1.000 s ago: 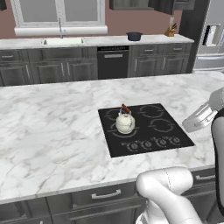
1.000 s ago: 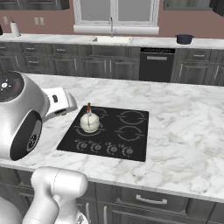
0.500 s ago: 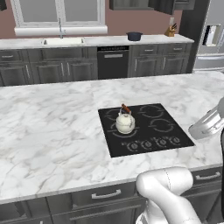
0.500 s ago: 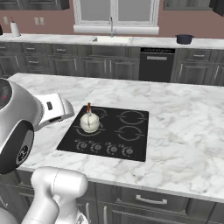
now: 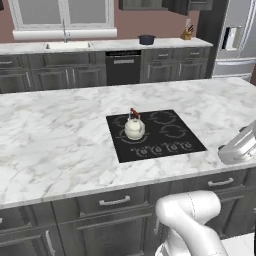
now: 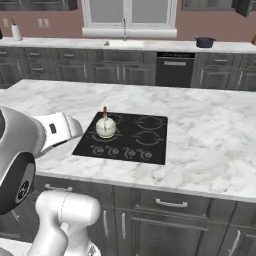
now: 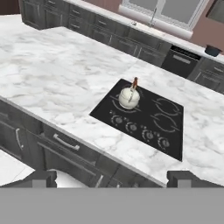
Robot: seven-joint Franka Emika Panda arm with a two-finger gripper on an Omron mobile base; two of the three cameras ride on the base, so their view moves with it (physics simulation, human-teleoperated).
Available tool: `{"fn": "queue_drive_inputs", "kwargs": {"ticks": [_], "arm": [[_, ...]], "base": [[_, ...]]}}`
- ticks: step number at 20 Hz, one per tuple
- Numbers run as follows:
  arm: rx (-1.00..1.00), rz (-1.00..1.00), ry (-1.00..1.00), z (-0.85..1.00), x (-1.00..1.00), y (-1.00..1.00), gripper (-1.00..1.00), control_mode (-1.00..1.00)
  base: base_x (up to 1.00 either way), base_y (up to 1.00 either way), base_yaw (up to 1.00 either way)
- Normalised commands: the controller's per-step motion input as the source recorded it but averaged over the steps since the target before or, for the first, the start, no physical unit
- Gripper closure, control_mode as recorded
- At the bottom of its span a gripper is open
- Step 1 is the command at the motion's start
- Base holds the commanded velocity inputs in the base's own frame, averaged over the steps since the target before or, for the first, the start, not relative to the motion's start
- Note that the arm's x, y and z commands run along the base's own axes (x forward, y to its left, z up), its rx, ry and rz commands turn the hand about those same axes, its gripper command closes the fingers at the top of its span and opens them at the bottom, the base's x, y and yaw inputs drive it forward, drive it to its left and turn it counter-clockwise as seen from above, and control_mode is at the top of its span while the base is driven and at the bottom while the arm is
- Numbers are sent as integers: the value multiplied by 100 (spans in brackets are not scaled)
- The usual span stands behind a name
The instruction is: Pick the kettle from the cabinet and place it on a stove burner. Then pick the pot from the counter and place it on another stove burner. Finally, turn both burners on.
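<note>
Kettle stands upright on the black cooktop, on the burner at about 9 o'clock of the glass, wood-topped handle up. Same spot as a second ago; nothing on the desk has shifted.

Pot sits on the far desk run at 12 o'clock, beside the dark dishwasher front, well apart from the cooktop. In the right base view it is the small dark shape at 1 o'clock.

Arm has changed: in the left base view the white forearm link at 3 o'clock has dropped lower along the right edge across the last second. In the right base view the link at 9 o'clock has likewise sunk and pulled back from the kettle.

End effector: fingertips spread wide at the bottom corners of the hand view, nothing between them. It looks down on the cooktop from the knob side, likely well above the desk edge; height is hard to judge.
</note>
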Motion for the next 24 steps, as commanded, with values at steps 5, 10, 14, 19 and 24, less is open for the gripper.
{"fn": "queue_drive_inputs", "kwargs": {"ticks": [5, 10, 14, 19, 24], "arm": [[0, 0, 0, 0, 0, 0, -100, 100], [0, 0, 0, 0, 0, 0, -100, 100], [0, 0, 0, 0, 0, 0, -100, 100], [0, 0, 0, 0, 0, 0, -100, 100], [0, 0, 0, 0, 0, 0, -100, 100]], "base": [[-72, -27, -10], [-50, -58, -8], [-22, -80, -2], [-6, -87, 0], [-2, -90, 0]]}}
